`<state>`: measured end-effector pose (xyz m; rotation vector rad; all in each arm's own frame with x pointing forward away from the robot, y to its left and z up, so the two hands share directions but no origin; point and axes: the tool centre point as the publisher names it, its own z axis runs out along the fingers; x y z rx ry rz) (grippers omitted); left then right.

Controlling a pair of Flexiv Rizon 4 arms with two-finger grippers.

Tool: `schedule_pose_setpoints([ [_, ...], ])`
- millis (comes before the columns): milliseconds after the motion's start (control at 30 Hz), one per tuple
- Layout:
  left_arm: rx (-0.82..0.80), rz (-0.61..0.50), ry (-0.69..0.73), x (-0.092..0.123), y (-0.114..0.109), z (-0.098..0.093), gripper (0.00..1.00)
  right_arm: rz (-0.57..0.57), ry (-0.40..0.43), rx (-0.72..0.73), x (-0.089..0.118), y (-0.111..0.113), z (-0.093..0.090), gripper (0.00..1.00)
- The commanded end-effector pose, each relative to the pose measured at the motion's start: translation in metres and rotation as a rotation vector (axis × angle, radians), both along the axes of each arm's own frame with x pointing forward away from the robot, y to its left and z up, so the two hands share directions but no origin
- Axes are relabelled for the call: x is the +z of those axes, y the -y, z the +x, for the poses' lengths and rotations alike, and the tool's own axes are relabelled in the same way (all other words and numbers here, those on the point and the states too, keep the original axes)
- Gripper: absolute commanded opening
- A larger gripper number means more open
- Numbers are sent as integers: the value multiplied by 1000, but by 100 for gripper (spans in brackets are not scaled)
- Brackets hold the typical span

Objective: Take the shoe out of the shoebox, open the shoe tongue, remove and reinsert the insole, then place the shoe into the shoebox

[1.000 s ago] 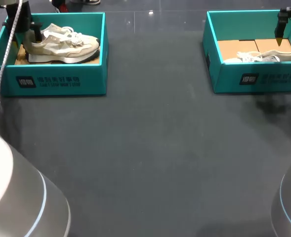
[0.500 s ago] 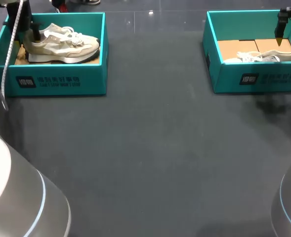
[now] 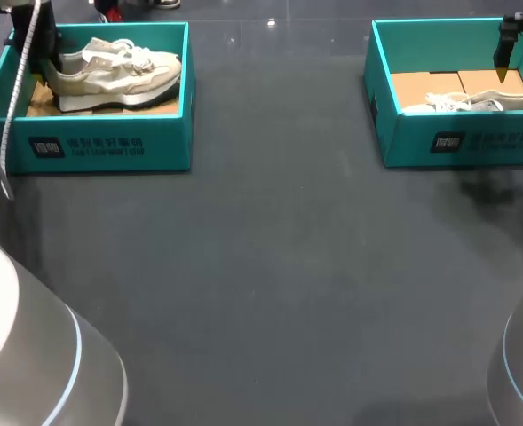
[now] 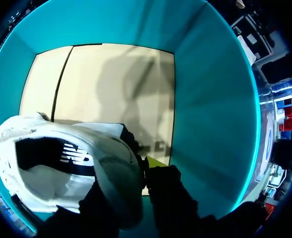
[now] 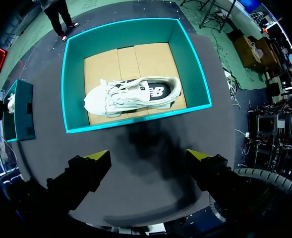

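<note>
A beige sneaker (image 3: pixel 114 71) lies in the teal shoebox (image 3: pixel 101 146) at the far left, its toe pointing right. My left gripper (image 3: pixel 48 55) is down at the heel end. In the left wrist view the gripper (image 4: pixel 140 167) is shut on the sneaker (image 4: pixel 51 163) at the heel collar, one yellow tip showing outside the heel, the other finger hidden by the shoe. A second white sneaker (image 3: pixel 474 104) lies in the right shoebox (image 3: pixel 456 142). My right gripper (image 3: pixel 503 58) hangs open high above that sneaker (image 5: pixel 131 94), holding nothing.
Cardboard lines the floor (image 4: pixel 111 84) of the left shoebox, and its teal wall (image 4: pixel 205 99) stands close beside the left gripper. The right shoebox (image 5: pixel 74 89) has a brown cardboard bottom. Dark tabletop (image 3: pixel 270 266) spreads between the two boxes.
My left gripper's fingers have come together on the sneaker's heel, and the sneaker has risen slightly and shifted right in its box. The right arm has not moved.
</note>
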<state>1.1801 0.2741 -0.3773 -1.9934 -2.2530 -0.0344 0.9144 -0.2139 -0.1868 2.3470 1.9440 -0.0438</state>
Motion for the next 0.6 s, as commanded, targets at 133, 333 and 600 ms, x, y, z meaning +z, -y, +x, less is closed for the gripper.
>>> schedule_pose_setpoints([
  [133, -3, -9, 9, 4, -2, -1, 0, 0, 1, 0, 0, 0, -1, 100],
  [333, -15, -5, 24, 6, -7, -1, 0, 0, 1, 0, 0, 0, -1, 100],
  [600, -20, -28, 44, 20, -12, -4, 0, 0, 1, 0, 0, 0, -1, 100],
])
